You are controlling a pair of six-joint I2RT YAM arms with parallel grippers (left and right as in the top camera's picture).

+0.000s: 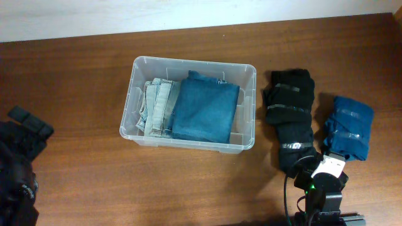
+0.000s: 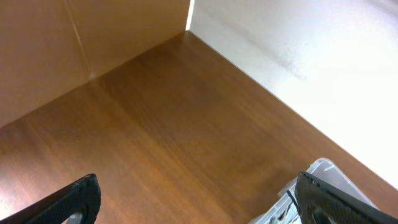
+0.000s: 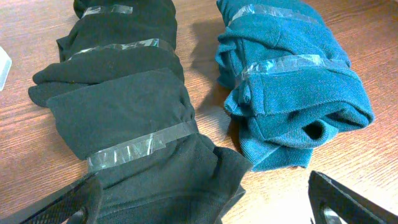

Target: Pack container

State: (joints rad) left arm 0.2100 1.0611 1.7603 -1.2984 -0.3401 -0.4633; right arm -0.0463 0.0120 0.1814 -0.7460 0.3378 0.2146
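Overhead, we find the container centred on the worktop, denim inside, a black bundle and a blue bundle staged at its right; left wrist: the left tool stands released, parked clear; right wrist: the right tool stands released near both bundles, presumably for pickup.

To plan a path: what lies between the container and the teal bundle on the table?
A black bundle bound with tape lies between the container and the teal bundle; the overhead view shows it.

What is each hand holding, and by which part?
Nothing: the left hand and right hand are both open and empty, the right above the black bundle.
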